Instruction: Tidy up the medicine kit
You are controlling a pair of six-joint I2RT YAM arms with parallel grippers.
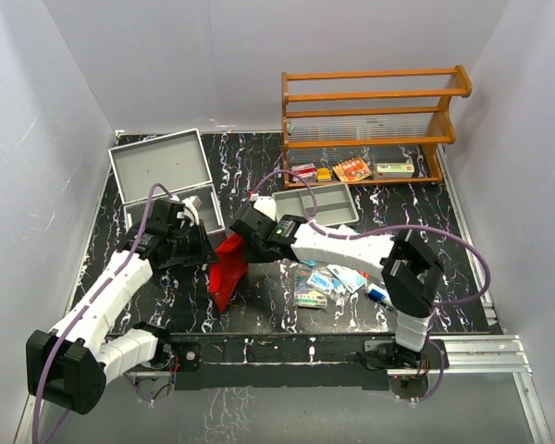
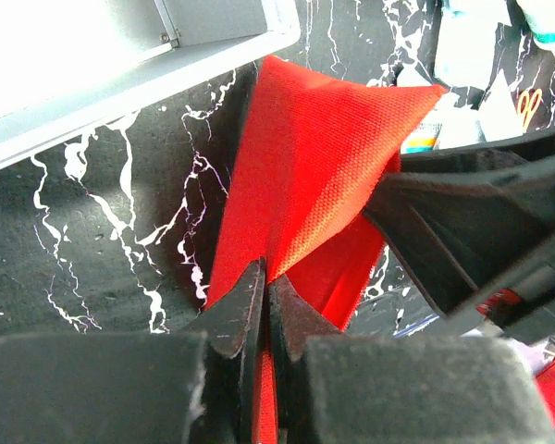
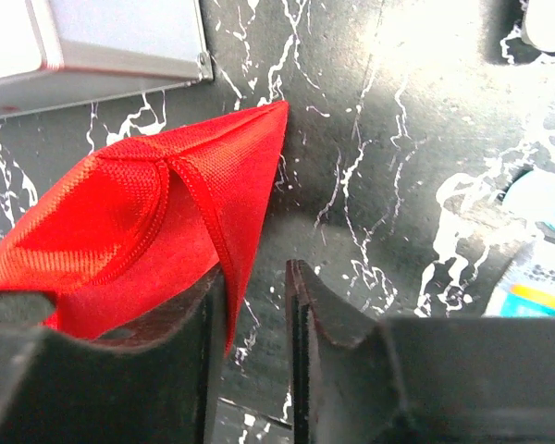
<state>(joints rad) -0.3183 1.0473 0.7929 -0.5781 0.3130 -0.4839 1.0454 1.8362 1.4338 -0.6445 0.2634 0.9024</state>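
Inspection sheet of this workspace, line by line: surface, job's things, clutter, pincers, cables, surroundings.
Surface: black marbled table, items spread across it.
Job's things: silver case at far left, open, lid tipped back.
Clutter: divided grey tray mid-table; loose packets near the right arm.
Pincers: left pincer shut on the red pouch; right pincer open, pouch edge beside one finger.
Cables: purple cables loop over both arms.
Surroundings: wooden rack holding small boxes at the back; white walls.

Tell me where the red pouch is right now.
In the top view the red pouch sits centre-left on the table, just right of the open medicine kit, pinched by the left gripper.
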